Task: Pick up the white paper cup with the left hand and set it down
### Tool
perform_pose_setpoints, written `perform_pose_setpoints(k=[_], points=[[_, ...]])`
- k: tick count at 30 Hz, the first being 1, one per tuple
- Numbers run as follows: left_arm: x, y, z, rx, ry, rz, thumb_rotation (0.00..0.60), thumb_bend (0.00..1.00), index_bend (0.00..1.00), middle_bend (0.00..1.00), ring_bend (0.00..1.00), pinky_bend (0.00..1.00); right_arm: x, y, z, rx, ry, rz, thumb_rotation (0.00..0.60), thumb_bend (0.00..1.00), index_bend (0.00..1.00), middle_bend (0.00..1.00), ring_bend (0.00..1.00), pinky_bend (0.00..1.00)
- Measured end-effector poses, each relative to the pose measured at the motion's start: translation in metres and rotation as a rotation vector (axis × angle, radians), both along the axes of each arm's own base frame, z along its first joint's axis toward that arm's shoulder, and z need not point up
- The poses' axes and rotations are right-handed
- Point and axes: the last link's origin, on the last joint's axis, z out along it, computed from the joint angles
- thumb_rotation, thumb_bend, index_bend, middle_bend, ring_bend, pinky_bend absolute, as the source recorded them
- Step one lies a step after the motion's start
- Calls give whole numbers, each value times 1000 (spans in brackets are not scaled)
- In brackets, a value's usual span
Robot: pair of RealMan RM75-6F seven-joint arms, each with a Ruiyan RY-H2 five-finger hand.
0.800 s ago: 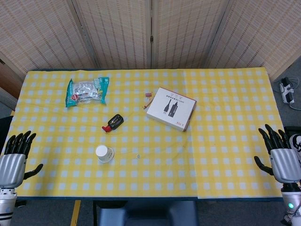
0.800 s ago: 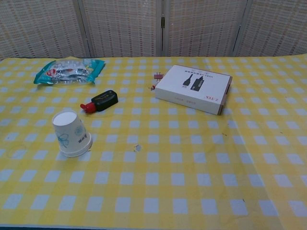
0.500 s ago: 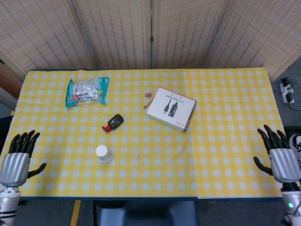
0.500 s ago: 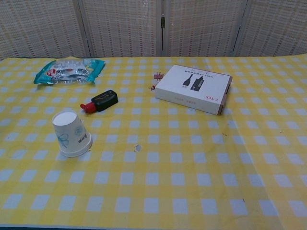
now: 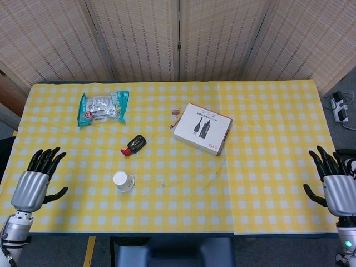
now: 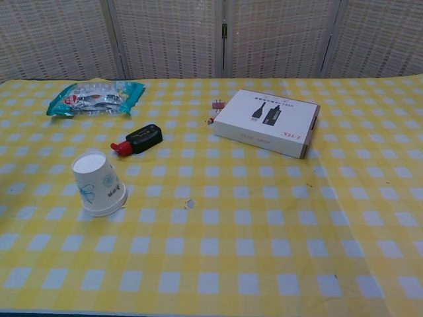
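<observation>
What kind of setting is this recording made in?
Probably an indoor lab or test room, not a home: a table with a yellow checked cloth stands before woven folding screens, and a power strip lies on the floor beside it.

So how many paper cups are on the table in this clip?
1. The white paper cup stands upside down near the table's front-left, to the right of the open left hand. The flat white box could not hide another.

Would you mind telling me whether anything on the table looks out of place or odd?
The white paper cup stands upside down, rim on the yellow checked cloth and base up. Nothing looks spilled or damaged.
</observation>
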Motion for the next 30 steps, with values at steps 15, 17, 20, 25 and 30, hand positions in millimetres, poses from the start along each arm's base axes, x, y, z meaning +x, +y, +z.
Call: perform_pose_setpoints(k=[15,17,20,25,30], points=[[51,39,-36,-391,72,-138,600,241,186,94,59,0,7,0,18,-43,13,5,600,348,0,6,104,0],[56,42,-41,-419,82,-148,600,241,185,94,57,0,7,-1,18,-42,13,6,600,348,0,6,105,0],[64,46,-51,-454,91,-161,600,247,193,94,57,0,7,-1,18,-40,12,9,600,348,0,6,103,0],[71,54,-65,-482,116,-167,600,291,227,94,56,0,7,-1,18,-40,11,11,600,348,0,6,101,0],[72,61,-74,-486,142,-160,600,327,255,94,57,0,5,-1,19,-42,8,7,600,348,0,6,102,0]])
